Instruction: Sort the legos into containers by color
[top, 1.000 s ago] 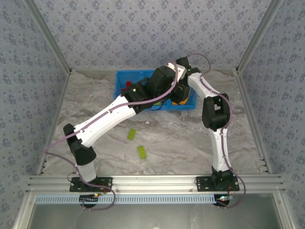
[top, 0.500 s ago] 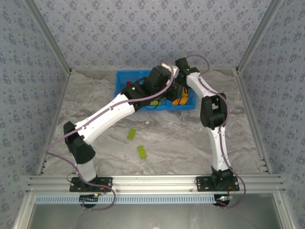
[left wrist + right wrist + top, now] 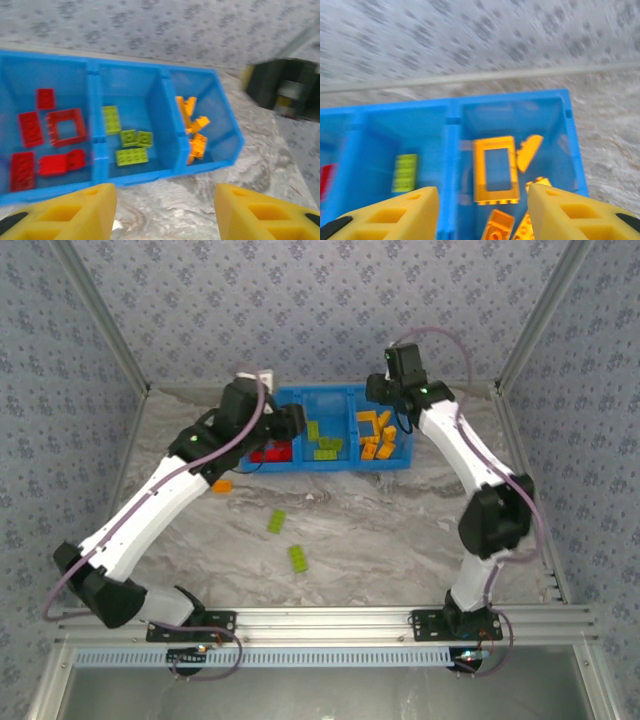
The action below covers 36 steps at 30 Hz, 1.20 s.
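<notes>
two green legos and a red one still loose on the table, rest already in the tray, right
Not quite. The third loose lego is orange, not red. The two green legos do lie loose on the table, and the rest are in the tray, as the top external view shows.

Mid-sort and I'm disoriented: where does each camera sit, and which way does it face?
Top external: above and behind the arm bases, looking down on the marbled table, both arms and the bright blue plastic tray.
Left wrist: faces the tray from its near side, left gripper open at bottom.
Right wrist: looks down into the tray's orange-brick compartment, right gripper open at bottom.
Shared: all three show the tray.
</notes>
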Motion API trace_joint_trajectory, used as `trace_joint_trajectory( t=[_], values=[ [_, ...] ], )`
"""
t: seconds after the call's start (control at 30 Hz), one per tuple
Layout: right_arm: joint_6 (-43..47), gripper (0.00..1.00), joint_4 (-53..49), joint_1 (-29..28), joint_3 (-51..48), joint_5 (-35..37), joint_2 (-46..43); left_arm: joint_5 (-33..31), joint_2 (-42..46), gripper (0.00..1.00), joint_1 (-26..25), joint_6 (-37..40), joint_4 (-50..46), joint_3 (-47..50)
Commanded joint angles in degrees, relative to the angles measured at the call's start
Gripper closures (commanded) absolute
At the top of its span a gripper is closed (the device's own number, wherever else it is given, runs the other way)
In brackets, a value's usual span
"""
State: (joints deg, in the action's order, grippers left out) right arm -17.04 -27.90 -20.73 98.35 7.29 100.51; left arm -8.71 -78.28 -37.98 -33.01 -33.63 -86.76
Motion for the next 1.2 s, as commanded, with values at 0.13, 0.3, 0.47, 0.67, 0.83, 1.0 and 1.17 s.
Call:
trace_joint_trajectory(
  t=[0.13,0.3,0.47,0.67,0.83,1.0,1.17],
  values=[
    [4.75,0.44,10.89,-8.16,-20.83,-10.65,-20.21,1.40,2.66,0.46,4.22,-3.48,-11.98,8.28],
    [7.30,0.41,11.02,-18.93,-34.81,-16.44,-34.35,3.62,0.15,0.46,4.22,-2.09,-12.97,19.09],
    [3.95,0.36,9.62,-30.36,-44.15,-13.95,-45.21,5.15,-3.13,0.43,3.20,-0.53,-8.58,26.65],
    [0.04,0.24,6.23,-40.84,-48.75,-4.91,-50.34,2.96,-11.33,0.42,-0.08,2.37,-7.57,26.67],
    [-0.66,0.21,6.31,-44.65,-48.92,-3.08,-51.32,3.08,-14.32,0.39,-0.20,4.96,-4.07,27.20],
    [-1.57,0.20,6.71,-45.28,-48.51,-2.96,-51.06,3.88,-18.07,0.39,-0.01,5.50,-3.12,26.48],
    [-2.05,0.21,6.25,-45.71,-47.81,-2.11,-50.85,4.25,-19.97,0.41,0.22,5.51,-2.33,26.51]
  ],
)
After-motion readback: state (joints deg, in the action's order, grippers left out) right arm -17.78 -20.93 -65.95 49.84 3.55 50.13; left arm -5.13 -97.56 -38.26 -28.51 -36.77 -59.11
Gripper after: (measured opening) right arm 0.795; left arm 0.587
